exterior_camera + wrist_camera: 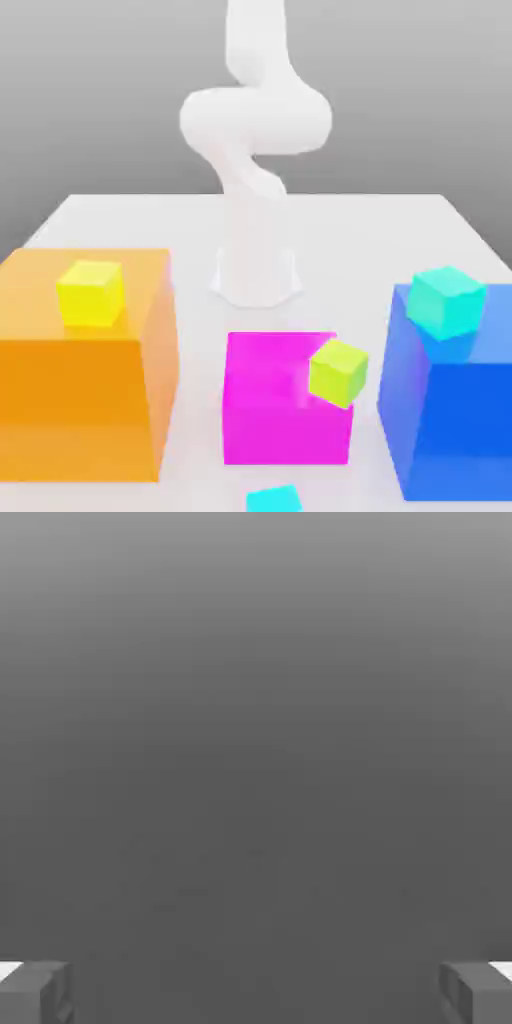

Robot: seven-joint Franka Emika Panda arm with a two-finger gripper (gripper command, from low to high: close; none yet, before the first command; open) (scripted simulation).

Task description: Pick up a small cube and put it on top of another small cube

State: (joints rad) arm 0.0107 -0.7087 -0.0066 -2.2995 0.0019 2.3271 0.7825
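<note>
Approach step not yet begun: pincer [256, 992] is being held apart; cyan cube [273, 498], bottom-centre, is being targeted next.

The exterior view is bright and evenly lit, with soft, diffuse light. The white tabletop [120, 215] looks nearly washed out, and shadows beneath the big blocks are faint. Edges appear slightly soft throughout. The backdrop grades from lighter grey to darker. The hand view is dim, a smooth grey gradient, lighter toward one edge.
</note>
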